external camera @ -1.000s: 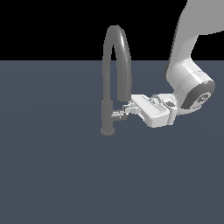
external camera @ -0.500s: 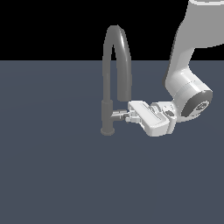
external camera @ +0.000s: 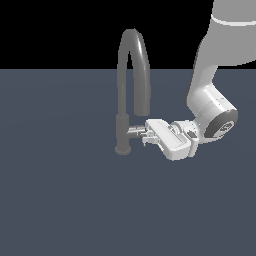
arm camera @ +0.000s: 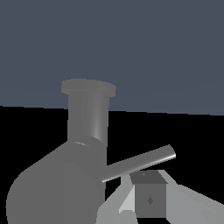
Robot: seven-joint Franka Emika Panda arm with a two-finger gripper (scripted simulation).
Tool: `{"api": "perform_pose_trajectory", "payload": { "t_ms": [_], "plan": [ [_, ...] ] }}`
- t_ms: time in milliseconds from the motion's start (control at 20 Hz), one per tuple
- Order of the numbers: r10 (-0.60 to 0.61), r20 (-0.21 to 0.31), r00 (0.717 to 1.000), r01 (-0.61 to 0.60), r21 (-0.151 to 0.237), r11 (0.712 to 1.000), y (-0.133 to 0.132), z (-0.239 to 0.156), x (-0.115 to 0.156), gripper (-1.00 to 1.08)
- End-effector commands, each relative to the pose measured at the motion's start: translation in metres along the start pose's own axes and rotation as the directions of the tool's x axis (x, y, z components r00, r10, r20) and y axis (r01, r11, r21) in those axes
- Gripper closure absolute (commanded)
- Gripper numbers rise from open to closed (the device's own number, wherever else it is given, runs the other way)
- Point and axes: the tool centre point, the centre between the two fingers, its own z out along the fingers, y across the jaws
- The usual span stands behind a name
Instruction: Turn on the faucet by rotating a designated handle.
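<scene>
One end effector [external camera: 146, 136], mine, reaches frame centre beside the handle [external camera: 135, 131] to turn it; finger spacing unclear.

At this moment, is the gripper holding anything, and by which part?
Cannot be told. The gripper is at the handle of the faucet, but neither view shows its fingers closed on it.

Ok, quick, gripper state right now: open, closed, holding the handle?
Gripper: at the handle of the faucet; one of its fingers sits beside the thin lever. Whether it is open or clamped cannot be told.
</scene>
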Motion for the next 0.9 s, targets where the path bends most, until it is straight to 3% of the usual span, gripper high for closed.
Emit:
{"api": "perform_pose_trajectory", "payload": {
  "t_ms": [0, 300, 350, 850],
  "plan": [
    [0.024, -0.006, 1.0, -0.024, 0.011, 1.0, 0.002, 0.0, 0.024, 1.08],
    [0.038, -0.005, 0.999, -0.038, 0.015, 0.999, 0.001, -0.001, 0.045, 1.08],
    [-0.006, 0.001, 1.0, 0.006, 0.001, 1.0, -0.009, -0.002, 0.014, 1.08],
    [0.024, -0.003, 1.0, -0.024, 0.01, 1.0, -0.021, -0.001, 0.047, 1.08]
  ]
}}
